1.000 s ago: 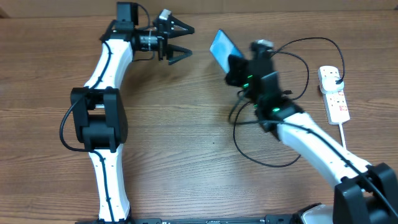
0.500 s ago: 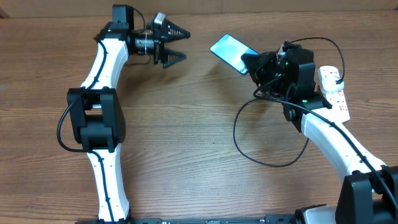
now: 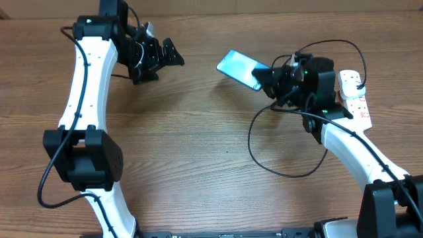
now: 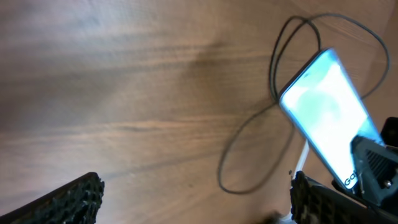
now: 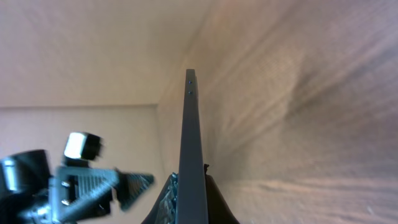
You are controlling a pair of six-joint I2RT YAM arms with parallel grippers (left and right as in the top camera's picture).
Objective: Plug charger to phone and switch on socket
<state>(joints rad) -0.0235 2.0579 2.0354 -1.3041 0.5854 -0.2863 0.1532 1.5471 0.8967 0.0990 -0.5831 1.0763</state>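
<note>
Holding the phone (image 3: 236, 66) by its edge, right hand (image 3: 264, 73) hovers above the table (image 3: 192, 152)

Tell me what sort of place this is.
Probably a robotics lab bench rather than a home. A left arm and a right arm work at a wood-grain table, which holds only a cable and a power strip.

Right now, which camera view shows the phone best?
The left wrist view: the phone faces that camera, with its lit screen large in frame, though washed out. The overhead view shows it small, one end clamped in the right gripper. The right wrist view sees only its thin edge.
</note>
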